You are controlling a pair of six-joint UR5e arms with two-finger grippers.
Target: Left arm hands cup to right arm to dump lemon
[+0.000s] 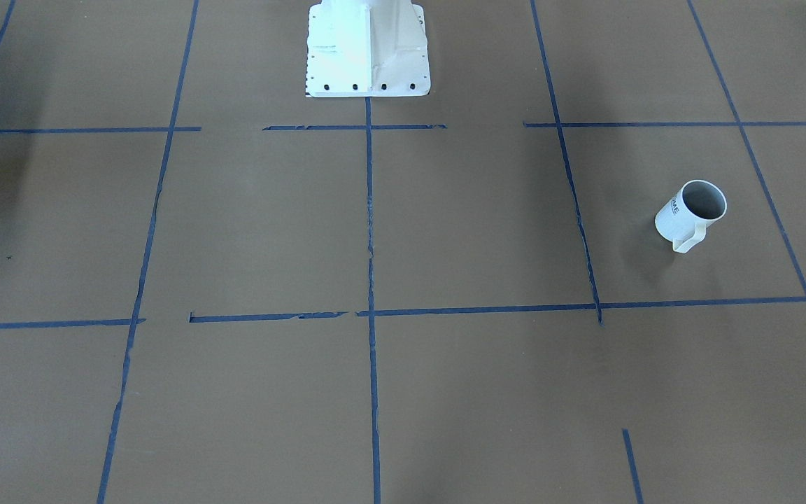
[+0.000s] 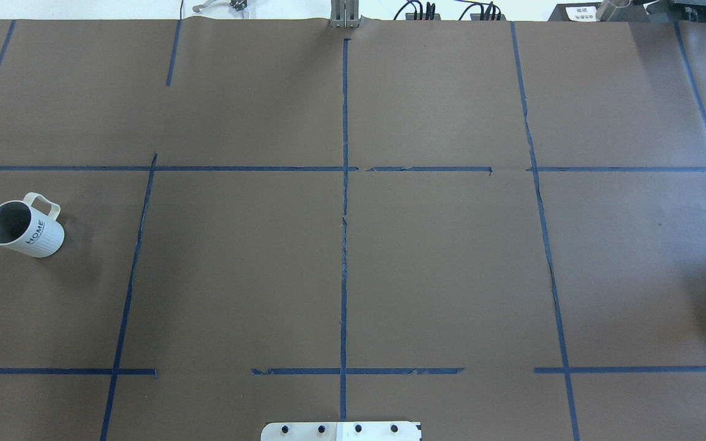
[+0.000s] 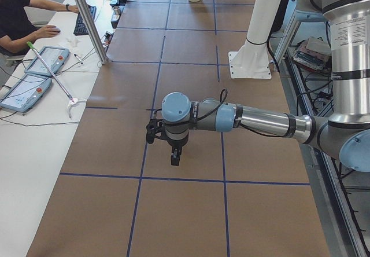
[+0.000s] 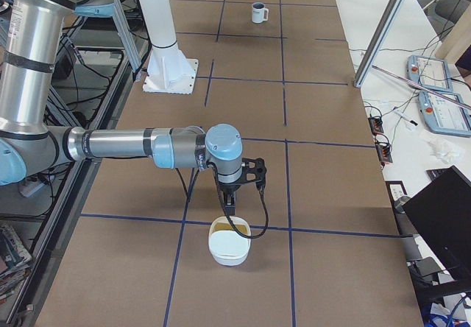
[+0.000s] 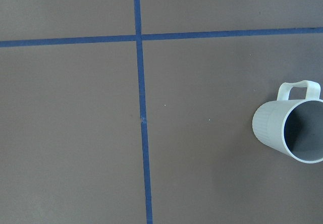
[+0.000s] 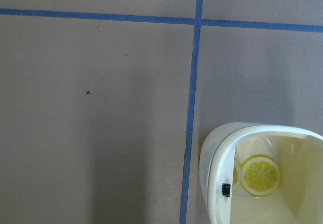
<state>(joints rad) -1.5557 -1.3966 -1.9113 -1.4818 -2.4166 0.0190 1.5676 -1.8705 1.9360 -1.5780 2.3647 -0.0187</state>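
Can't tell if the left tool (image 3: pixel 174 157) or right tool (image 4: pixel 229 202) is clenched or released, both just hang over the bench (image 2: pixel 439 263). The cup (image 2: pixel 25 229) stands upright off to the left tool's side, nothing touching it. A lemon slice (image 6: pixel 261 175) lies in a white bowl (image 4: pixel 228 257) below and just beside the right tool.

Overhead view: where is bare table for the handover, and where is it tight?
The central squares either side of the middle tape line are bare, from the robot base to the far edge. Occupied: the cup at the left end; the white bowl by the right arm's pincer.
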